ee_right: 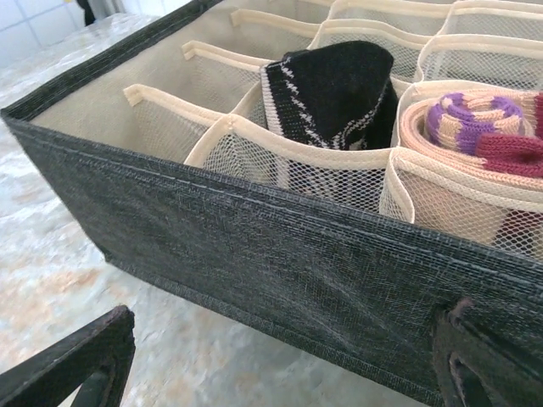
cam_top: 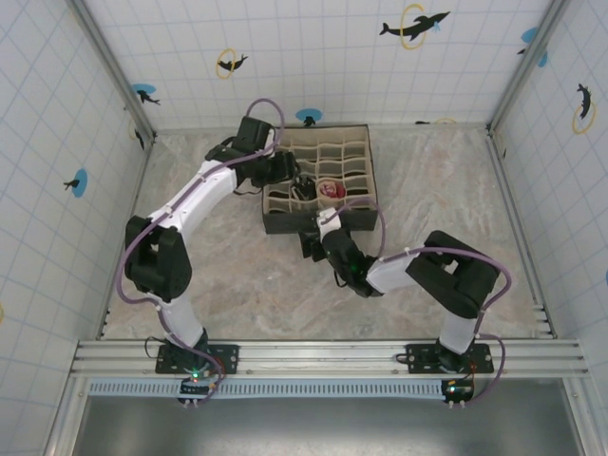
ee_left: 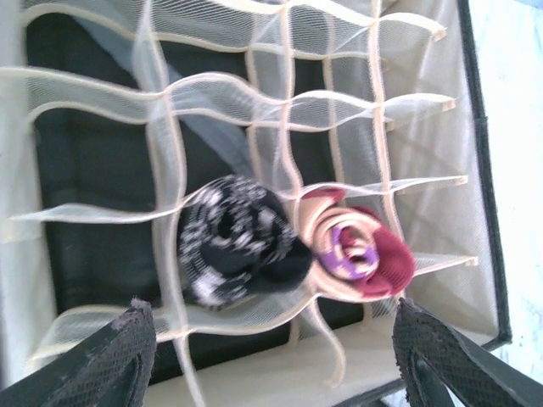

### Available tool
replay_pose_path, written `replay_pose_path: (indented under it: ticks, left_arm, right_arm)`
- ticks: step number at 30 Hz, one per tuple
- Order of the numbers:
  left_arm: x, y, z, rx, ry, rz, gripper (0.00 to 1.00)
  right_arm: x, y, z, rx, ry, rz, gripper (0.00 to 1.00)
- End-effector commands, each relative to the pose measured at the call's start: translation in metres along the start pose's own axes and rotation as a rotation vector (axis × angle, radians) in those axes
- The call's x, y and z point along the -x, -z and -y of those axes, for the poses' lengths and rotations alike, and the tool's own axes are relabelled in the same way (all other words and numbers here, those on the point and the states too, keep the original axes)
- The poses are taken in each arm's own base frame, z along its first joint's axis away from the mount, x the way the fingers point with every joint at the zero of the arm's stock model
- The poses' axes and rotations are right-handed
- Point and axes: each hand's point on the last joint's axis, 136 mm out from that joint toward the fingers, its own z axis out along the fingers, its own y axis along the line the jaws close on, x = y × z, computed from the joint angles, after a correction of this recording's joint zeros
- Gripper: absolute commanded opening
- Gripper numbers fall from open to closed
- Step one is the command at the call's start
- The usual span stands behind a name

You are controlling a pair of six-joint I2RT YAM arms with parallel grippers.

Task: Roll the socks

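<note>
Left tool (ee_left: 276, 346) and right tool (ee_right: 276, 360) are held wide, empty; rolled socks (ee_left: 237, 242) are kept coiled by adjoining organiser cells (ee_right: 288, 154).

L wrist: striped sock (ee_left: 233, 242) blurred, pattern smeared. R wrist: tan sock (ee_right: 475, 136) cut by right edge, lower part veiled by mesh divider (ee_right: 450, 203). Top cam: both too small for detail.

A robotics lab cell: white gridded walls (cam_top: 313, 66) with dolphin stickers (cam_top: 414, 26) enclose a marble-patterned tabletop (cam_top: 446, 180), with left arm (cam_top: 195, 199) and right arm (cam_top: 456, 275) bolted to an aluminium rail (cam_top: 323, 353).
</note>
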Motion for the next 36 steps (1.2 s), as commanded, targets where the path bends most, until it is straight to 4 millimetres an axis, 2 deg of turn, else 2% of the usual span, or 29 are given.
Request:
replay_pose_path:
  ticks: [1,5,8,11,13,18,21,23,25,27,30,34,36]
  left_arm:
    - [-0.001,0.017,-0.02,0.015,0.003,0.033,0.79]
    - [-0.001,0.033,-0.048,0.072,0.001,0.121,0.97]
    - [-0.001,0.043,-0.074,0.132,-0.01,0.198,0.97]
    - [-0.002,0.053,-0.107,0.243,-0.055,0.282,0.97]
    - [-0.004,0.064,-0.134,0.355,-0.079,0.36,0.97]
    - [-0.025,0.067,-0.167,0.373,-0.193,0.479,0.97]
    - [-0.046,0.073,-0.191,0.467,-0.303,0.569,0.97]
    - [-0.062,0.075,-0.212,0.491,-0.298,0.583,0.97]
    - [-0.079,0.078,-0.238,0.479,-0.21,0.604,0.97]
    - [-0.092,0.083,-0.247,0.429,-0.153,0.67,0.97]
    - [-0.11,0.081,-0.248,0.411,-0.192,0.709,0.97]
    - [-0.119,0.078,-0.255,0.434,-0.193,0.723,0.97]
    - [-0.122,0.076,-0.257,0.433,-0.181,0.731,0.97]
  right_arm:
    - [0.026,-0.013,-0.008,0.021,-0.029,0.06,0.92]
    - [0.039,-0.002,-0.008,0.023,0.015,0.086,0.92]
    - [0.045,0.017,-0.001,0.018,0.045,0.097,0.92]
    - [0.045,0.042,0.013,-0.006,0.099,0.098,0.94]
    - [0.041,0.058,0.038,-0.087,0.109,0.091,0.95]
    - [0.012,0.081,0.115,-0.309,0.081,-0.04,0.97]
    - [-0.001,0.106,0.159,-0.429,0.05,-0.023,0.99]
    - [-0.008,0.123,0.18,-0.465,0.034,0.01,0.99]
    - [-0.019,0.138,0.198,-0.484,0.032,0.04,0.99]
    - [-0.026,0.15,0.214,-0.514,0.014,0.063,1.0]
    - [-0.035,0.16,0.239,-0.592,-0.026,0.059,1.0]
    - [-0.03,0.167,0.255,-0.643,-0.008,0.091,1.0]
    - [-0.034,0.173,0.266,-0.68,0.01,0.099,1.0]
